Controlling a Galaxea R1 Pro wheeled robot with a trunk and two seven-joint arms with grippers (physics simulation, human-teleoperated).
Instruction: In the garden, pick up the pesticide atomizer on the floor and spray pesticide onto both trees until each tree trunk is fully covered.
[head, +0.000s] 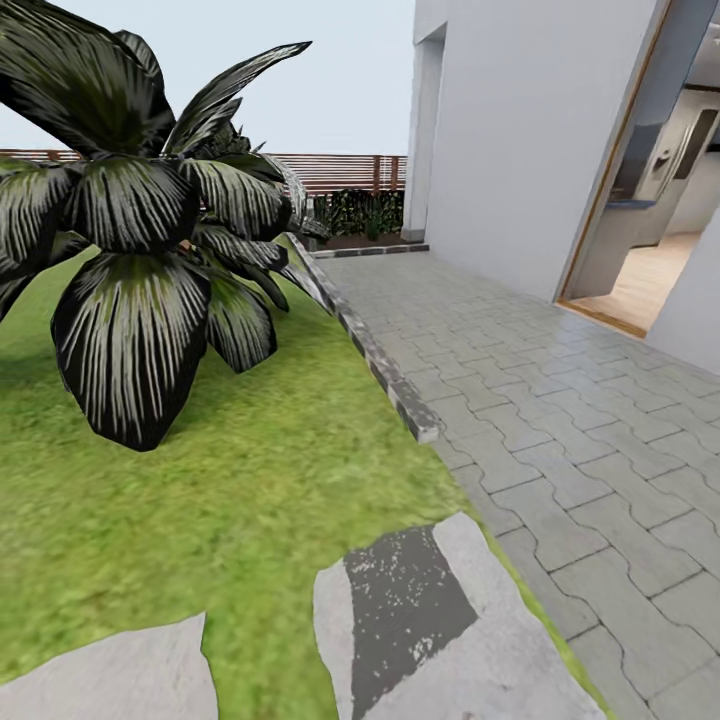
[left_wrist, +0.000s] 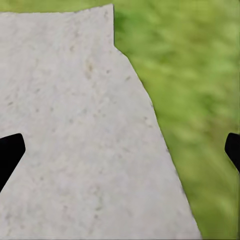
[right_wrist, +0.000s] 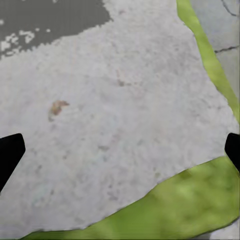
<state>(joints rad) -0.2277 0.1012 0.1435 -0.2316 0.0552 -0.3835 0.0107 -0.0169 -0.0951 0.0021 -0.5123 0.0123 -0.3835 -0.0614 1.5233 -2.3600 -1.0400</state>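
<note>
I am in the garden. The grass floor (head: 250, 480) spreads ahead and to the left in the head view. The pesticide atomizer, both trees and their trunks are out of view. My left gripper (left_wrist: 120, 150) hangs open over a pale stepping stone (left_wrist: 75, 135) beside grass, its black fingertips (left_wrist: 10, 152) at the picture's edges with nothing between them. My right gripper (right_wrist: 120, 152) is open too, above another grey stone (right_wrist: 125, 110) bordered by grass, holding nothing.
A short palm (head: 140, 250) with dark striped leaves stands close on the left. A stone kerb (head: 385, 370) separates the lawn from a grey paved path (head: 580, 440) along the white house (head: 530, 140), whose doorway (head: 655, 200) is open. A brown slatted fence (head: 340, 170) runs behind. Stepping stones (head: 440, 620) lie just ahead.
</note>
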